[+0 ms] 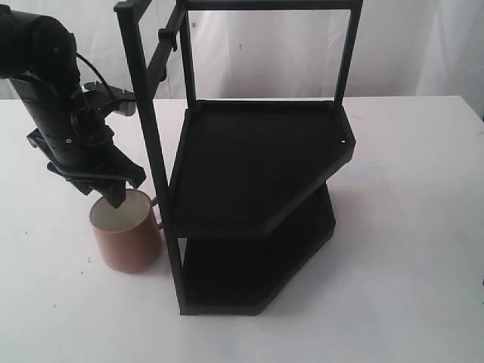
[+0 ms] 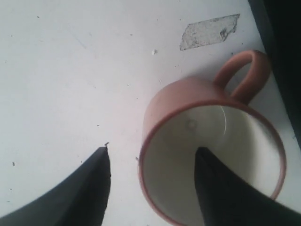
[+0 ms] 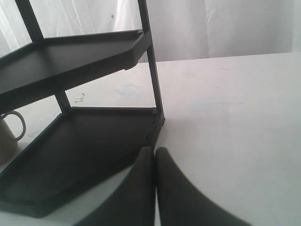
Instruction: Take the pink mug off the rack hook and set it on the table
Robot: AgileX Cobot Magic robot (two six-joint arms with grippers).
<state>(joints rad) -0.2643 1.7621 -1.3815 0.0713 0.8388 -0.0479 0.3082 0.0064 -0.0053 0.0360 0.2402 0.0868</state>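
Observation:
The pink mug [image 1: 125, 238] stands upright on the white table [image 1: 393, 265], just left of the black rack [image 1: 257, 159], its handle [image 2: 244, 73] turned toward the rack's post. My left gripper [image 1: 115, 193] hovers over the mug's rim and is open. In the left wrist view [image 2: 154, 149] one finger [image 2: 225, 193] reaches into the cream inside of the mug [image 2: 188, 103]; the other [image 2: 80, 188] stays outside, well off the wall. The rack hook [image 1: 165, 38] on the top side bar is bare. My right gripper [image 3: 155, 151] is shut and empty, well off to the right of the rack.
The two-shelf rack fills the middle of the table. Its front post [image 1: 155, 151] stands right beside the mug and the left arm. A grey scuffed patch [image 2: 209, 32] marks the tabletop beyond the mug. A white curtain hangs behind.

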